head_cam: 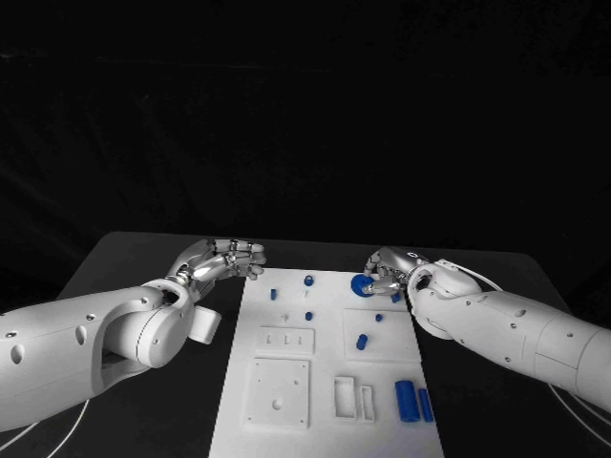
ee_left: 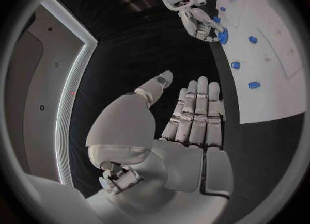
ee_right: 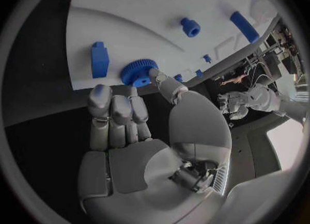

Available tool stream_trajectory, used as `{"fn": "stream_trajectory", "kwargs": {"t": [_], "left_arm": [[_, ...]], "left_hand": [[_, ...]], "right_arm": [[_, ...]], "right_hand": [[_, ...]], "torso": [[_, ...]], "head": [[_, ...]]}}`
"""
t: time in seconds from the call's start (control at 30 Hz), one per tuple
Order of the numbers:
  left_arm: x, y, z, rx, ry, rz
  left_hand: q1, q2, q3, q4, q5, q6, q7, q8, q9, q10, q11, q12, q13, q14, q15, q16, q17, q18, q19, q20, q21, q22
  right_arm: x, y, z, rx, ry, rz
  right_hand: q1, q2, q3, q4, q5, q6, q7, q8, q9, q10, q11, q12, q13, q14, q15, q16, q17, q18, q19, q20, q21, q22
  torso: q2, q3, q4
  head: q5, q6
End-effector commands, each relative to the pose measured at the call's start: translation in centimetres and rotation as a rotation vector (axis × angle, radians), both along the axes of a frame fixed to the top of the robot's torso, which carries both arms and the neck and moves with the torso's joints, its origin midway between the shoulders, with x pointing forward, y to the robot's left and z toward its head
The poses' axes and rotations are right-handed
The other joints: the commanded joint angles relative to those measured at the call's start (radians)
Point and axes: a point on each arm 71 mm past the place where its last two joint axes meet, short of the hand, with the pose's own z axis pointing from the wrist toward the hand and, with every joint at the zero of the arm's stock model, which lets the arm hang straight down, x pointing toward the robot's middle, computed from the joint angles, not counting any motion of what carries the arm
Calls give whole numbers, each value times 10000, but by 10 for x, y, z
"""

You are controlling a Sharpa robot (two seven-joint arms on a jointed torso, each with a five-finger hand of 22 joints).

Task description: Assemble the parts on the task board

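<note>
**Gear pinch at the far right of the task board**

Pinching the blue gear with the right hand, pressing the thumb against the toothed rim and closing a fingertip on it from the other side. Curling the remaining fingers in close together just beneath the gear. Holding the gear at the far right part of the task board, right at the board's edge; touching the white surface or sitting just above it, cannot tell which. Reaching in with the right arm along the board's right rim.

Hanging the left hand released over the black bench, just beside the board's far left corner and grasping nothing. Laying its fingers straight and side by side, with the thumb standing apart from them.

Carrying, elsewhere on the board and apart from both hands:
- a small blue peg near the far edge
- another blue peg towards the left rim
- a third blue peg near the middle
- a short blue piece right of centre
- two long blue cylinders lying side by side at the near right

Showing, from the right wrist, a blue block lying just beside the gear on the white surface.
</note>
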Motion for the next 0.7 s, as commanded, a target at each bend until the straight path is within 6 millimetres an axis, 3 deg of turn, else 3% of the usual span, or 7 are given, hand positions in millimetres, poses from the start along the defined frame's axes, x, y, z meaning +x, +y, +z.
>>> {"fn": "stream_trajectory", "kwargs": {"t": [0.03,0.47,0.57,0.63,0.7], "left_arm": [[0,-2,1,-70,-95,-164],[0,-3,1,-71,-88,-176],[-1,-3,1,-74,-88,-181],[-1,-3,1,-75,-87,-184],[-1,-3,1,-76,-87,-178]], "left_hand": [[-79,8,21,-68,-42,4,49,-34,1,16,68,-66,-7,17,50,-69,12,98,-54,27,43,16],[-84,9,31,-77,-42,1,50,-34,2,16,70,-69,-7,18,50,-74,20,98,-55,27,43,19],[-85,9,33,-79,-42,0,50,-34,2,16,70,-70,-7,18,50,-75,21,98,-55,27,43,19],[-85,10,34,-80,-42,-1,50,-34,2,16,70,-70,-7,18,50,-76,22,98,-55,27,44,19],[-86,10,35,-81,-42,-1,50,-34,2,17,70,-70,-7,18,50,-76,23,98,-55,27,44,20]], "right_arm": [[-3,-2,-14,-803,384,15],[-12,11,-30,-1638,-63,335],[-13,12,-31,-1716,19,408],[-13,11,-31,-1710,38,416],[-14,12,-30,-1675,-10,423]], "right_hand": [[-47,32,39,-36,-59,225,131,42,22,-76,-32,22,659,10,-31,-56,19,932,9,-44,64,196],[-120,-157,146,14,86,250,113,10,30,-27,-52,28,662,46,-51,-100,82,932,38,-52,113,179],[-116,-136,231,30,494,265,109,-8,40,-7,-57,24,660,68,-54,-126,127,932,48,-61,138,174],[-66,7,274,-79,942,247,116,-35,39,4,-51,24,662,77,-49,-145,162,932,40,-69,159,178],[-14,105,339,-137,1057,260,116,-40,41,12,-48,24,663,80,-48,-159,178,932,30,-69,163,175]], "torso": [[3,-6,-5],[8,6,13],[7,1,7],[4,0,3],[-3,-2,-2]], "head": [[-16,-28],[-22,-64],[-20,-71],[-17,-70],[-16,-72]]}}
